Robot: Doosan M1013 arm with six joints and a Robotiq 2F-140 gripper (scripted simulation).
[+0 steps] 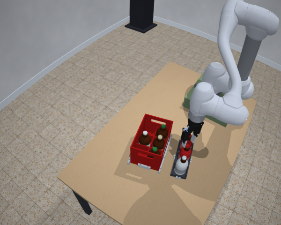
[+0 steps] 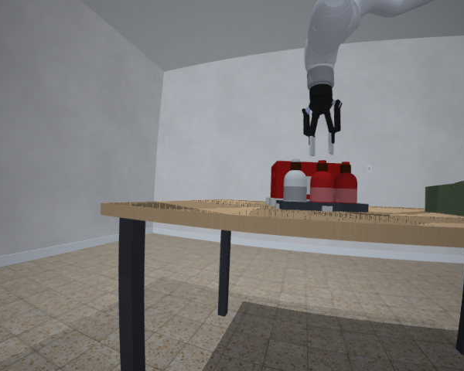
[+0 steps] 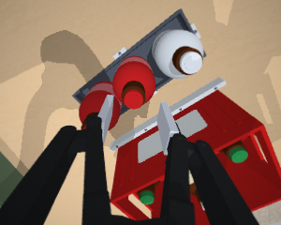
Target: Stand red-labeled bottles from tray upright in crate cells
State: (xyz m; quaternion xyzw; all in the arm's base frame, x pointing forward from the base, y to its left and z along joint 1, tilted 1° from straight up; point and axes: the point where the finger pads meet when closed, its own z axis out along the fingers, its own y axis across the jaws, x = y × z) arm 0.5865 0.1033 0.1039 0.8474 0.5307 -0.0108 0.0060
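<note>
My gripper is part-way open and empty, pointing down just above the tray's bottles. Two red-labeled bottles stand upright on the dark tray: a middle one and a far one, partly hidden by a finger. A white bottle stands at the near end. The red crate holds brown bottles with white, cream and green caps. Its back left and front left cells show no bottle.
White brackets sit around the crate's base, and small ones at the tray. The green arm base is beyond the tray's far end. The crate's tall wall rises beside the tray, with a narrow gap between them.
</note>
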